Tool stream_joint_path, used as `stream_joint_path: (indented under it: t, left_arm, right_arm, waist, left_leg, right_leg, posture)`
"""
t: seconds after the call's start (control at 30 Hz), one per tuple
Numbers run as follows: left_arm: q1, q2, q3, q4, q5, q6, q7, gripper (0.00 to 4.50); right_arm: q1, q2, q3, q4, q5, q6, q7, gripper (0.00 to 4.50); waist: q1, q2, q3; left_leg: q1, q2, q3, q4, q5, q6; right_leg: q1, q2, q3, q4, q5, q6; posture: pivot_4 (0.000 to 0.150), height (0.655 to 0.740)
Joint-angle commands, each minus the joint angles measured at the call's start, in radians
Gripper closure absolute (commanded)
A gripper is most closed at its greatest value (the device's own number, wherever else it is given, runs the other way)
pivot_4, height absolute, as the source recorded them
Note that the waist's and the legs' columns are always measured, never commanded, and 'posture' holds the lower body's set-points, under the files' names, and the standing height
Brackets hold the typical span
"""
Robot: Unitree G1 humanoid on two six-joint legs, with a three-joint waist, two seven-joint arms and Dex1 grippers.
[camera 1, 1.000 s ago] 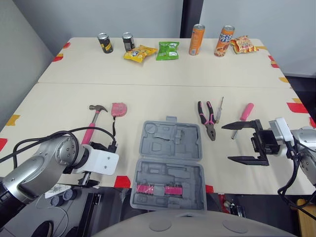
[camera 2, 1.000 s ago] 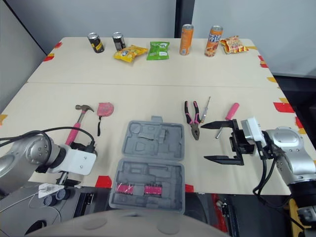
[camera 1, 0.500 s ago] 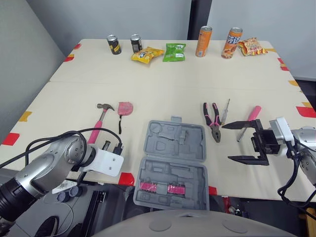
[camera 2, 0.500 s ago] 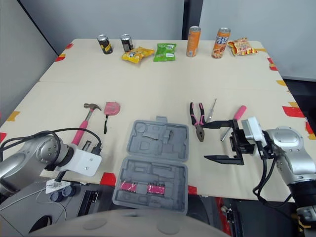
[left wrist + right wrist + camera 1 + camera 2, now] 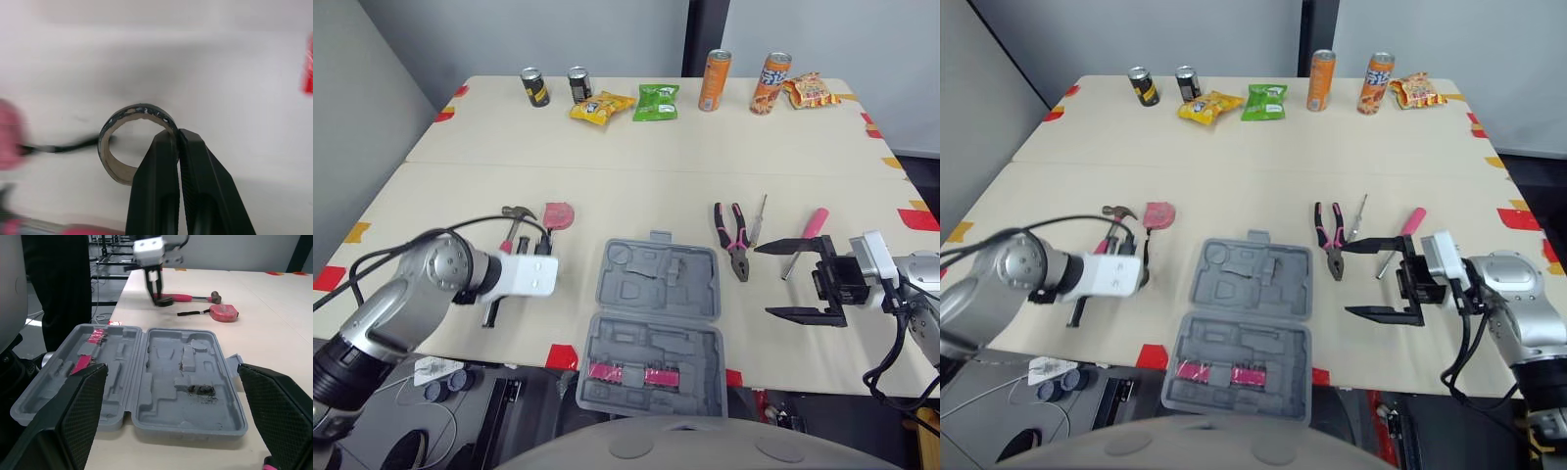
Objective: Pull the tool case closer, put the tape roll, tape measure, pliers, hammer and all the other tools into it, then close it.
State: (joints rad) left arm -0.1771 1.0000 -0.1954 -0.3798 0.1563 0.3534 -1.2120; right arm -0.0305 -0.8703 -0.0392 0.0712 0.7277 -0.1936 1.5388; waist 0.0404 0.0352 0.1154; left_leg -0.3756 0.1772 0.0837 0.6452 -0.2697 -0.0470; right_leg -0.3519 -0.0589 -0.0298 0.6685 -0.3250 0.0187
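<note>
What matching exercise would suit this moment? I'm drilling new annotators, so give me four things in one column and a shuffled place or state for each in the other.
Things:
1. tape roll
2. tool case
3. pliers
4. right gripper

Places or states:
A. lying on the table, to the right of the case
B. fingers wide apart, holding nothing
C. pinched by its rim in the left gripper
D. lying open near the table's front edge

Pairs: 1-C, 2-D, 3-A, 4-B
</note>
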Motion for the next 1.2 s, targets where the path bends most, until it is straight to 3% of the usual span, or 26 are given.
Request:
stream_joint_path:
  t: [0.03, 0.23, 0.47, 0.87, 1.2]
  left_arm:
    - [-0.037, -0.036, 0.041, -0.004, -0.08, 0.047, 0.008, 4.48]
    - [-0.093, -0.162, 0.007, -0.024, -0.206, 0.163, 0.019, 4.48]
    - [-0.239, -0.263, -0.108, 0.12, -0.189, 0.178, 0.039, 4.48]
    - [-0.477, -0.322, -0.312, 0.319, -0.092, 0.149, -0.042, 4.48]
    - [-0.51, -0.324, -0.367, 0.298, -0.09, 0.202, -0.11, 4.48]
  right_arm:
    - [0.0, 0.004, -0.037, -0.012, 0.012, 0.001, 0.076, 0.0]
    - [-0.002, 0.002, -0.042, -0.006, 0.009, 0.004, 0.076, 0.0]
    - [-0.009, 0.001, -0.045, 0.003, 0.01, 0.01, 0.076, 0.0]
    - [0.001, -0.012, -0.075, 0.039, 0.006, 0.016, 0.076, 0.0]
    - [0.013, -0.01, -0.096, 0.036, 0.0, 0.018, 0.076, 0.0]
  waist:
    - [-0.004, 0.0, 0.0]
    - [0.0, 0.0, 0.0]
    - [0.003, -0.001, 0.0]
    - [0.013, -0.001, 0.001]
    - [0.034, -0.001, 0.001]
  left_leg:
    - [0.0, 0.0, 0.001, 0.0, 0.0, 0.0]
    - [-0.007, 0.0, 0.0, 0.003, 0.0, 0.0]
    - [-0.008, 0.0, -0.001, 0.005, 0.001, -0.002]
    - [-0.009, 0.0, -0.001, 0.005, 0.003, -0.009]
    - [-0.01, 0.002, -0.001, 0.005, 0.004, -0.033]
  right_leg:
    - [-0.001, 0.001, 0.0, 0.0, 0.0, 0.0]
    - [-0.006, 0.003, 0.0, 0.006, 0.001, 0.001]
    - [-0.007, 0.003, 0.0, 0.007, 0.001, 0.002]
    - [-0.006, 0.005, 0.002, 0.006, 0.004, 0.007]
    - [-0.003, 0.013, 0.006, 0.004, 0.009, 0.016]
  posture:
    - [0.15, 0.74]
    - [0.15, 0.74]
    - [0.15, 0.74]
    - [0.15, 0.74]
    - [0.15, 0.74]
